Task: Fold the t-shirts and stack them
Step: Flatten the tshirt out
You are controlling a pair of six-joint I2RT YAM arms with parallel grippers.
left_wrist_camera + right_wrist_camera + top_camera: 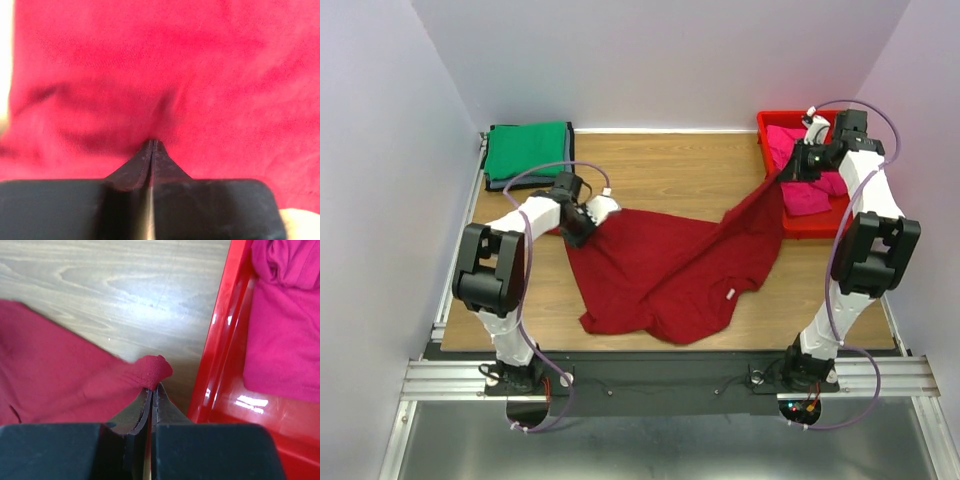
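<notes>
Draping maroon t-shirt (660, 270), opposite edges pinched

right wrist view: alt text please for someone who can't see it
The right end effector, its black jaws shut, pinches a bunched corner of a dark red cloth t-shirt over a light wooden table. At right, a rigid bright red plastic tray holds a crumpled bright pink cloth t-shirt.
</notes>
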